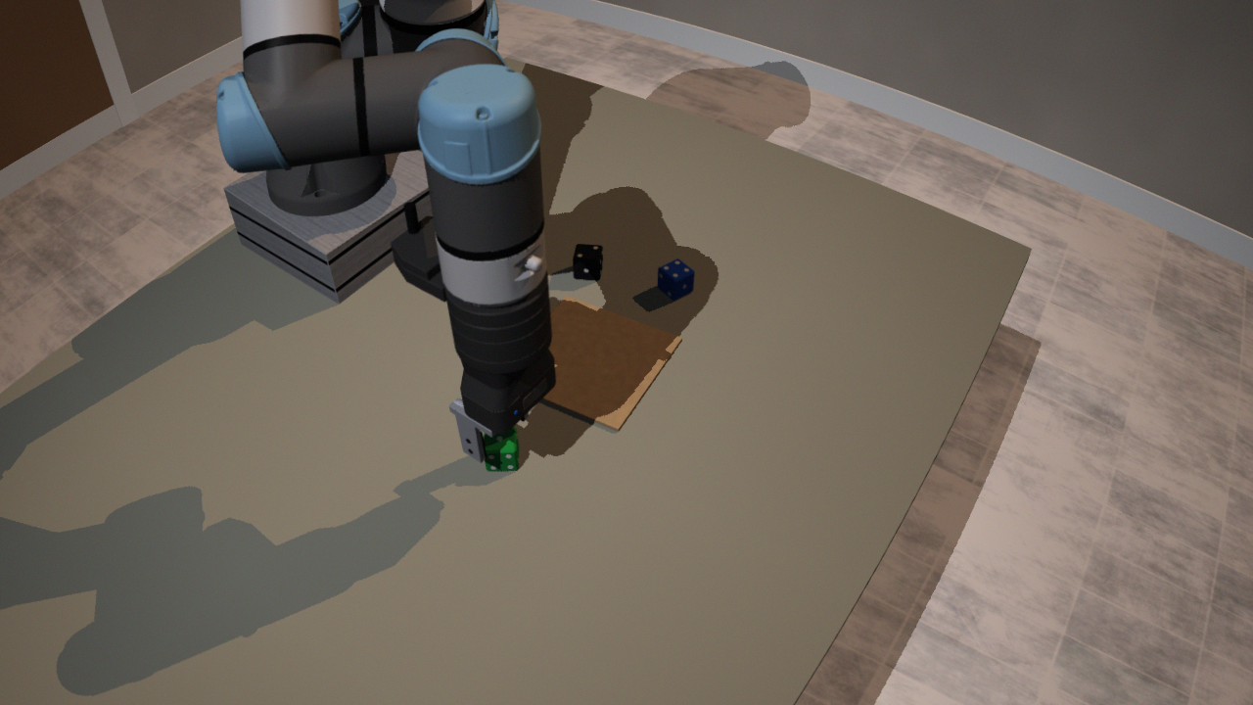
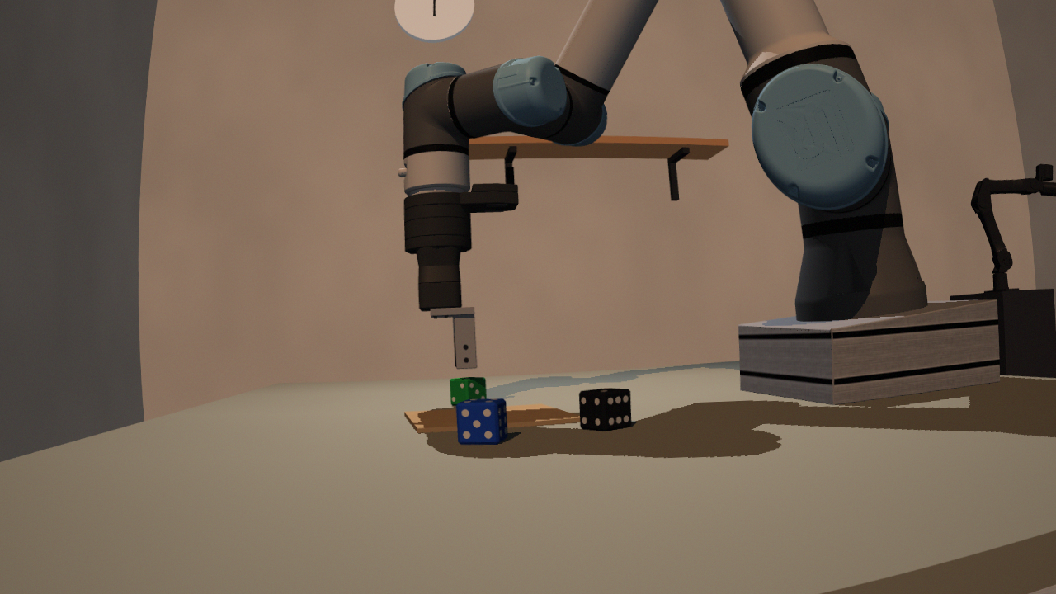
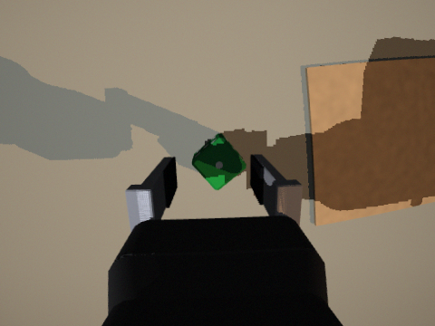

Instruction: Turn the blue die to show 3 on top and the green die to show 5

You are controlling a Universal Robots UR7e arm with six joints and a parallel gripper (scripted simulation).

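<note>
The green die (image 1: pixel 503 452) (image 2: pixel 467 389) (image 3: pixel 219 162) lies on the bare table, just off the near edge of the brown mat (image 1: pixel 613 359) (image 2: pixel 421 419) (image 3: pixel 339 103). In the wrist view its top shows one pip, and it sits turned about 45° to the fingers. My gripper (image 1: pixel 492 436) (image 2: pixel 464 361) (image 3: pixel 213 171) is open and empty. It points straight down, and its fingertips hang just above the green die, one on each side. The blue die (image 1: pixel 675 278) (image 2: pixel 481 421) and the black die (image 1: pixel 587 260) (image 2: pixel 605 408) lie on the table beyond the mat's far side, apart from each other.
The arm's base block (image 1: pixel 298 236) (image 2: pixel 864 354) stands at the back of the table. A black stand (image 2: pixel 1026 332) is beside it. The table's right edge (image 1: pixel 954 420) drops to the tiled floor.
</note>
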